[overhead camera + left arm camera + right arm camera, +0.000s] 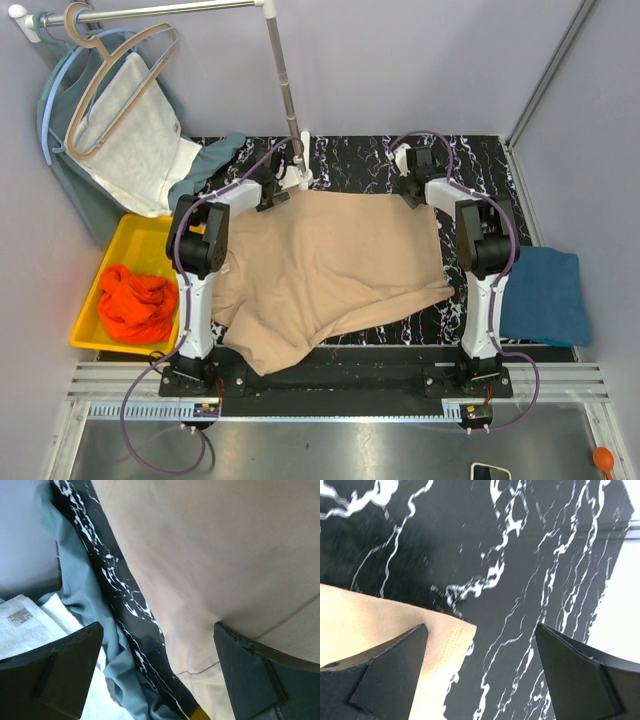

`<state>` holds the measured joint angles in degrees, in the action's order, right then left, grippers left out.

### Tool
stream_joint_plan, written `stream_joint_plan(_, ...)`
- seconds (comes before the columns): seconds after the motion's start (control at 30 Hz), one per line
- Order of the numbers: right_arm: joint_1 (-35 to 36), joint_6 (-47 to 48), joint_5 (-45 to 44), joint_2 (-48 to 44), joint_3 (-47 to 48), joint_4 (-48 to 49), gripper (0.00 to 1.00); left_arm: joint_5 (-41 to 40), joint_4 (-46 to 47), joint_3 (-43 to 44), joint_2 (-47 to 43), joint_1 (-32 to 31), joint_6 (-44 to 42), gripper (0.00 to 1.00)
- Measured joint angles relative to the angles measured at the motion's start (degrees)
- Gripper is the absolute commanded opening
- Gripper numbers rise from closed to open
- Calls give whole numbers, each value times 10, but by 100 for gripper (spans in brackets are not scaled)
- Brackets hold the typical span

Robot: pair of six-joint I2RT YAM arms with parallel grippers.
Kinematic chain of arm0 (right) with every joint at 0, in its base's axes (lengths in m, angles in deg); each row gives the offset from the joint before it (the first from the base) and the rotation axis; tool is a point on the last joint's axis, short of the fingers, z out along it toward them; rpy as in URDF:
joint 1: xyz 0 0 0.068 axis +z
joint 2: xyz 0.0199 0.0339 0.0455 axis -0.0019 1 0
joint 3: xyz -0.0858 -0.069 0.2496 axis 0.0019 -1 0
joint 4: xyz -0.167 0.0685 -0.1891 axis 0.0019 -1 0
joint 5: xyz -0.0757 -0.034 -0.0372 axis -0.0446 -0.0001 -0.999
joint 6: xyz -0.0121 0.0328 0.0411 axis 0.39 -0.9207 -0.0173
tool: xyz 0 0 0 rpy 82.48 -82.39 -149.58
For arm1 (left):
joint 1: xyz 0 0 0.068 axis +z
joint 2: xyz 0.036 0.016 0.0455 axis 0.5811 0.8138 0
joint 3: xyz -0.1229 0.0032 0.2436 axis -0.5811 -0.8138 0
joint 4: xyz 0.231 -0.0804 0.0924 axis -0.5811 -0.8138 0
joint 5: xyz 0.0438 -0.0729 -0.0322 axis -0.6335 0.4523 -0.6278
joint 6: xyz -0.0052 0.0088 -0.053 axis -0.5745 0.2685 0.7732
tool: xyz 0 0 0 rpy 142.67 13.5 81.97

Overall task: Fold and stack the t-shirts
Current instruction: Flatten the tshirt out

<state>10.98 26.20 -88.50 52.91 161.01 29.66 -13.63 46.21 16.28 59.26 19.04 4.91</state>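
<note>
A beige-tan t-shirt (330,265) lies spread and rumpled over the middle of the black marbled table (350,165). My left gripper (272,192) hangs open over the shirt's far left edge; in the left wrist view its jaws (157,630) straddle the beige cloth (210,555) and the table strip, holding nothing. My right gripper (410,190) is open over the far right corner, and that beige corner (370,615) lies beside the left finger. An orange-red t-shirt (135,300) sits bunched in a yellow bin (150,232). A dark teal-blue t-shirt (545,295) lies folded on the right.
A white towel-like cloth (140,135) and a dull grey-green garment (205,165) hang from hangers on a rail at the back left, draping onto the table corner. The rail's metal pole (285,90) stands at the table's back edge, right beside my left gripper.
</note>
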Motion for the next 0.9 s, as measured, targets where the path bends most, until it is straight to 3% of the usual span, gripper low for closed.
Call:
stream_joint_plan(0.6,-1,45,-37,110,151,19,97,-9,-12,156,105,9,-62,99)
stream_joint_plan(0.9,-1,57,-48,132,182,21,98,-16,23,175,128,6,-94,99)
